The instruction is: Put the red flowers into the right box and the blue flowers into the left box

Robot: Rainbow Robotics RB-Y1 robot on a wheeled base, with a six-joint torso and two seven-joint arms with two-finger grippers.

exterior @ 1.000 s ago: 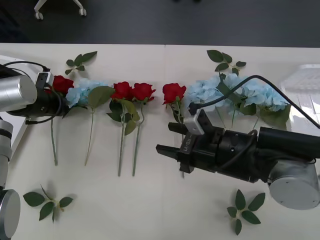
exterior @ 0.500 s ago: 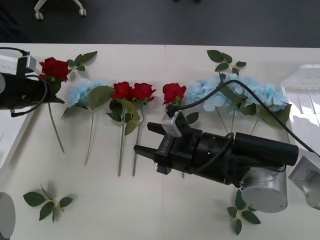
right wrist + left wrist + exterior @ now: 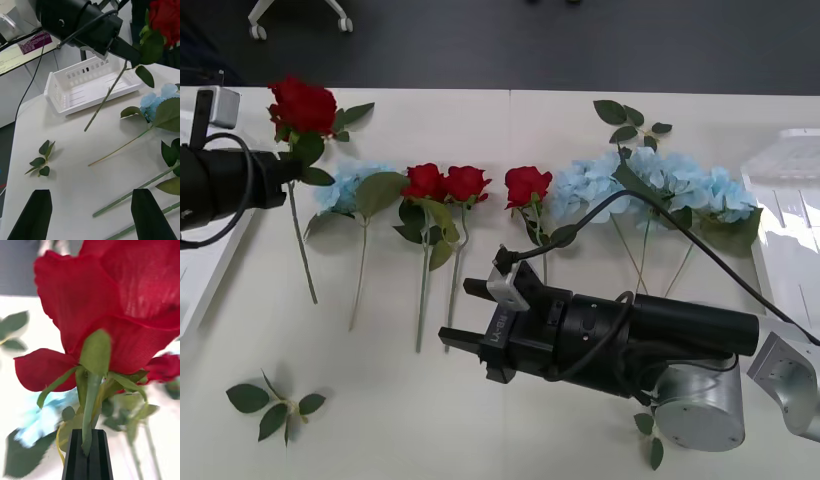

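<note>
One red rose (image 3: pixel 112 311) sits pinched in the left gripper (image 3: pixel 88 453).

One rose (image 3: pixel 302 103) hangs above the table's (image 3: pixel 480 420) far left corner. Three roses (image 3: pixel 467 183) lie mid-table, hydrangeas (image 3: pixel 660 185) to their right, a basket (image 3: pixel 88 88) at the left edge.

Small light lettering on the black body of the right gripper: "RB-Y1". Purple-headed monitor screen (image 3: pixel 22 48) beyond the table edge (right wrist view): lines of text, blurred, not legible. No other readable text.
</note>
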